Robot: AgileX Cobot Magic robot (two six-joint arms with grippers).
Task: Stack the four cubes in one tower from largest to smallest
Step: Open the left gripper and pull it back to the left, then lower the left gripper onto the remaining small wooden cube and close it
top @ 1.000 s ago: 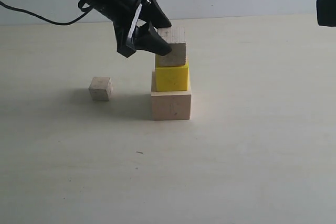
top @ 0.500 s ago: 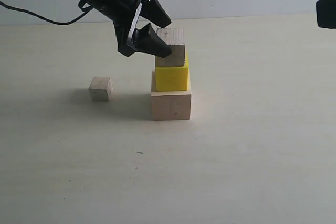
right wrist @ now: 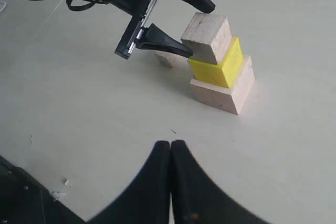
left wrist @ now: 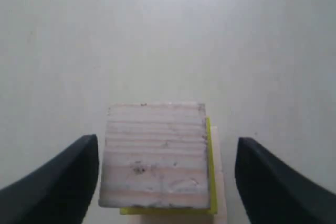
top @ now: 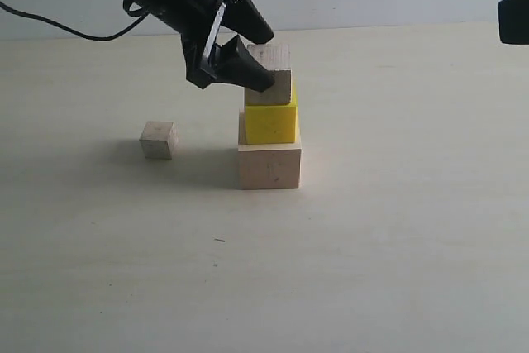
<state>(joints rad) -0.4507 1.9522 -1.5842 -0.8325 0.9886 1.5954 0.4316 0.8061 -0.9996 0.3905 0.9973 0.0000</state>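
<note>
The tower (top: 269, 121) stands three cubes high just left of the middle of the table (top: 397, 245): a large bare-wood cube (top: 269, 165) at the bottom, a bright yellow cube (top: 270, 124) on it, and a small wood cube (top: 277, 80) with fine grain lines on top. Each step is narrower than the one below. The smallest cube (top: 158, 140) sits alone on the table, well apart to the left.

The left gripper (left wrist: 168, 148) straddles the top cube with its jaws open. The left wrist view shows bare table between each finger and the cube, so it holds nothing. That view also shows thin strips of yellow past two edges of the top cube, so the two are not quite centred. The exterior view does not make this plain.

The right wrist view shows the right gripper (right wrist: 170, 171) on the near side, its fingers pressed together with nothing between them. There the smallest cube is half hidden behind a left finger.

The tower's long axis is vertical, and it stands upright without leaning.
</note>
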